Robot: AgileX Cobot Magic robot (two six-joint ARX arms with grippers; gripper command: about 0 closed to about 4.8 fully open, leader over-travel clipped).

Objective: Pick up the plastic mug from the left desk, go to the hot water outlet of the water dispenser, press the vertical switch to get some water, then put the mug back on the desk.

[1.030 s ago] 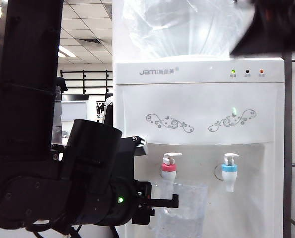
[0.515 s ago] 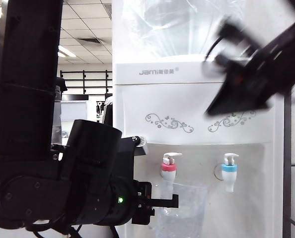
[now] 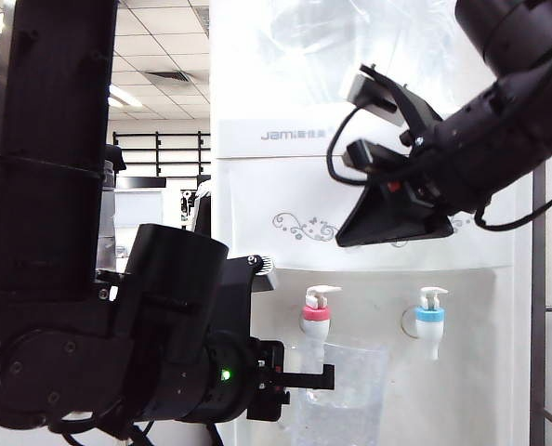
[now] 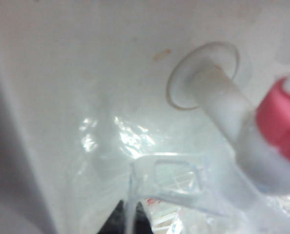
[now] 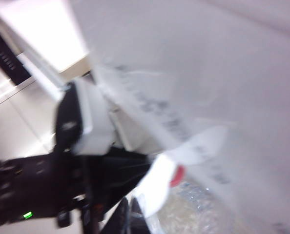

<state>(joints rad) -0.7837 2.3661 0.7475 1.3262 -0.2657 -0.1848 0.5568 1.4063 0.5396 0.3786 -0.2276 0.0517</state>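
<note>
Water dispenser (image 3: 369, 214): white cabinet, two taps in its recess.

Right end effector (image 3: 350, 234): fingers pressed together, empty, hanging above the taps, pointed down toward the red side. Risk: arriving off-line, it could strike the blue-collared tap (image 3: 429, 316) or push the spout sideways rather than the lever.

Left end effector (image 3: 327, 376): closed, pinching the plastic mug (image 3: 343, 395) apparently by its handle; the close view is blurred. Risk: a handle-only hold lets the filling mug tilt.

Hot water outlet (image 3: 315, 321): nozzle over the mug's left rim; water could splash out.

Vertical switch (image 3: 321, 294): untouched.
</note>
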